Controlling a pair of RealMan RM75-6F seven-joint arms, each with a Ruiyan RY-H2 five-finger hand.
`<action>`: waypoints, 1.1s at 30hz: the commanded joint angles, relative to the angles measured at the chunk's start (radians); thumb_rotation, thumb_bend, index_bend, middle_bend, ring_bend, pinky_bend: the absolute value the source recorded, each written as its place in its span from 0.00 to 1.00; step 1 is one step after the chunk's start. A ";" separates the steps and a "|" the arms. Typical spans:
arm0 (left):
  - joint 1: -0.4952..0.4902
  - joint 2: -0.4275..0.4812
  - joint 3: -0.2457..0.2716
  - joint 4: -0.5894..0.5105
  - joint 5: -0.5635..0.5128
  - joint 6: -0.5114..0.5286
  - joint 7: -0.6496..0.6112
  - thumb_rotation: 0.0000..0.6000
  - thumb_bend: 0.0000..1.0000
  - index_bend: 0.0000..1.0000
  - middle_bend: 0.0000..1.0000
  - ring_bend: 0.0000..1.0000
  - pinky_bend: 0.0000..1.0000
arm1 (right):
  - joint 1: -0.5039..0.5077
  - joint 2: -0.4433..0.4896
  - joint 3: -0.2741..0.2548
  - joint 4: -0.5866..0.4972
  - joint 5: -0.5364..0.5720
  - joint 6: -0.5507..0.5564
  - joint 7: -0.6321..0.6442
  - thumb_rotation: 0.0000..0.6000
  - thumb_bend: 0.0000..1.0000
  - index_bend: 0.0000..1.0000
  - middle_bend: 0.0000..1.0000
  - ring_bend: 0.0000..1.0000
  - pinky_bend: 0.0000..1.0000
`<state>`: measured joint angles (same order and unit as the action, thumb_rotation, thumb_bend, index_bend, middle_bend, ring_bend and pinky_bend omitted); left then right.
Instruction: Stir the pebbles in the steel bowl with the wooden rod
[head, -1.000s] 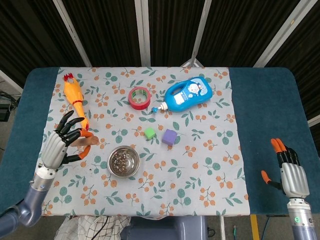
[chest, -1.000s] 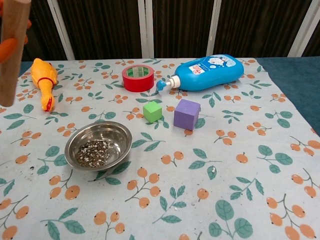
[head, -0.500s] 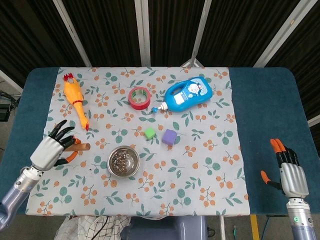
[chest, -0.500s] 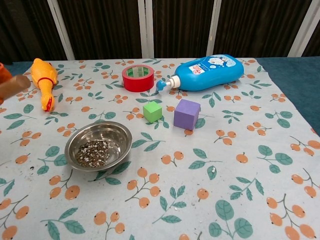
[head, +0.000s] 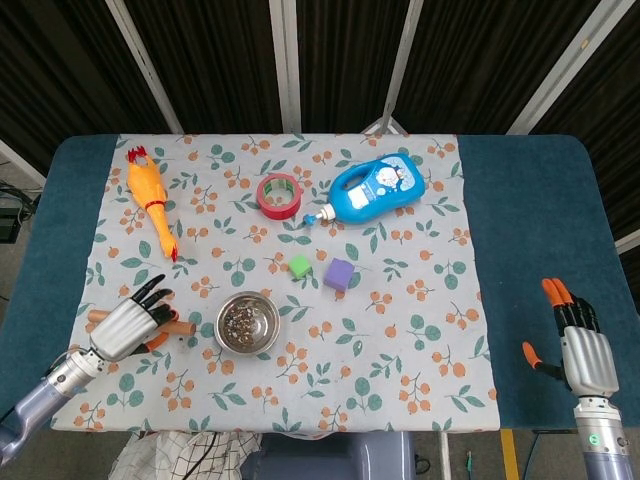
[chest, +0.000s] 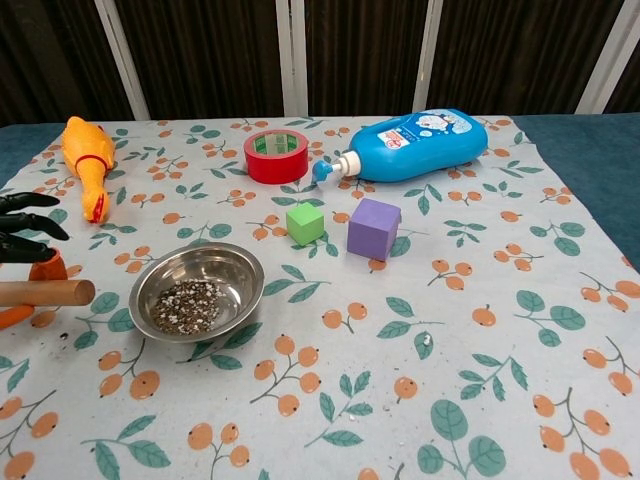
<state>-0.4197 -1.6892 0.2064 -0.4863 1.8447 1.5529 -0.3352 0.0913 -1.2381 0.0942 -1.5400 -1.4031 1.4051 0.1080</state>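
The steel bowl (head: 247, 323) (chest: 198, 291) holds grey pebbles (chest: 186, 304) and stands on the floral cloth near its front left. Just left of the bowl, the wooden rod (head: 181, 327) (chest: 46, 292) lies level and low over the cloth, its near end pointing at the bowl. My left hand (head: 131, 324) (chest: 26, 240) covers the rod's middle and pinches it between the orange thumb and an orange-tipped finger, while the black fingers are stretched out. My right hand (head: 578, 343) hovers far right over the blue table edge, fingers straight, holding nothing.
A rubber chicken (head: 150, 197) lies at the back left. Red tape (head: 279, 194), a blue bottle (head: 374, 187) on its side, a green cube (head: 299, 265) and a purple cube (head: 339, 273) sit behind and to the right of the bowl.
My left hand has come down and toward the front edge with the rod, which went from upright to level beside the bowl. The right hand has not moved.
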 joint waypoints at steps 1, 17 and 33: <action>0.001 -0.010 0.001 0.007 -0.002 -0.006 -0.001 1.00 0.98 0.58 0.67 0.21 0.00 | 0.000 0.000 0.000 0.000 0.000 0.000 0.001 1.00 0.35 0.00 0.00 0.00 0.00; 0.005 -0.013 -0.022 0.016 -0.031 0.020 -0.030 1.00 0.64 0.42 0.48 0.20 0.00 | -0.002 0.001 0.000 -0.003 0.001 0.002 -0.001 1.00 0.35 0.00 0.00 0.00 0.00; 0.012 0.007 -0.041 -0.038 -0.053 0.046 -0.039 1.00 0.55 0.38 0.44 0.19 0.00 | -0.004 0.003 0.000 -0.002 -0.001 0.004 -0.001 1.00 0.35 0.00 0.00 0.00 0.00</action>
<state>-0.4094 -1.6868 0.1711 -0.5154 1.7970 1.5936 -0.3701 0.0877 -1.2354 0.0944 -1.5416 -1.4039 1.4093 0.1074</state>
